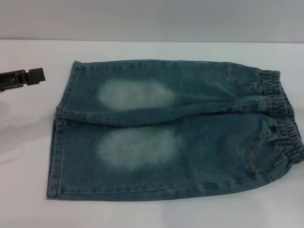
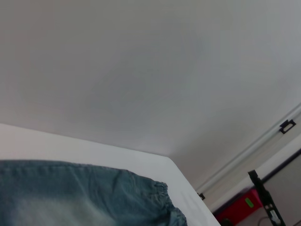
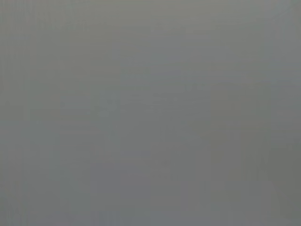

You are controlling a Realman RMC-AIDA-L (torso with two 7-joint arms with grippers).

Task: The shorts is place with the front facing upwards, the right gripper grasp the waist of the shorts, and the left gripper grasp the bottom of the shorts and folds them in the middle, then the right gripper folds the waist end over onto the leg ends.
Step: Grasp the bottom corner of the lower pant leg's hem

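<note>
The denim shorts [image 1: 171,130] lie flat on the white table [image 1: 28,190], front up. Their elastic waist [image 1: 285,121] points right and the two leg ends [image 1: 59,137] point left. Faded pale patches mark both legs. My left gripper [image 1: 28,77] hovers at the far left edge of the head view, to the left of the upper leg end and apart from the cloth. In the left wrist view a stretch of the shorts [image 2: 80,193] with the gathered waist fills the low corner. My right gripper shows at the low right of the left wrist view; the right wrist view is plain grey.
The grey wall [image 1: 152,19] stands behind the table's far edge. In the left wrist view, past the table's corner [image 2: 188,188], a red box [image 2: 240,207] sits on the floor and my right gripper is held in the air.
</note>
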